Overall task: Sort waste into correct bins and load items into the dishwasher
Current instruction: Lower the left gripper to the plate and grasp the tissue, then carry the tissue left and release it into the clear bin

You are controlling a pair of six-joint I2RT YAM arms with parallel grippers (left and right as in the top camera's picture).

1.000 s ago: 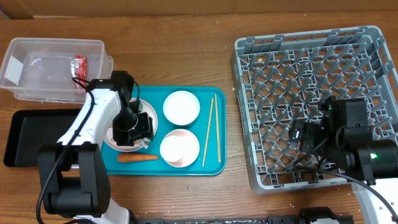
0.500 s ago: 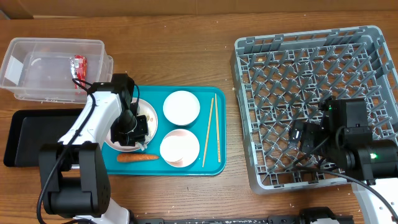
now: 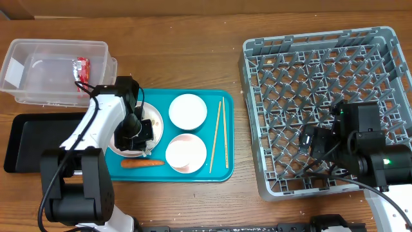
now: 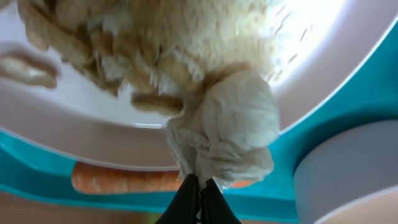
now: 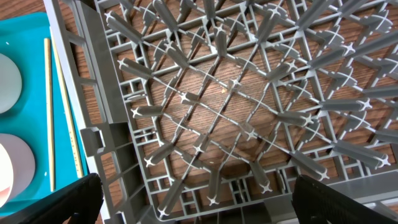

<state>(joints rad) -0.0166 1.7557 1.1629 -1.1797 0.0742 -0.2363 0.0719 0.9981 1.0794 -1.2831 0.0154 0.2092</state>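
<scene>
Risk: your left tool (image 4: 198,188), tips pinched together on a thin edge of a crumpled paper wad (image 4: 227,124), may tear it or drag food scraps (image 4: 143,37) off the plate (image 4: 74,134) in lifting. The wad lies just ahead of the tips, scraps beyond. Your right tool (image 5: 199,198), jaws apart, hangs over the dish rack (image 5: 236,93).

Overhead straight down, left wrist close on plate (image 4: 336,68), right wrist above rack (image 5: 115,115)
</scene>
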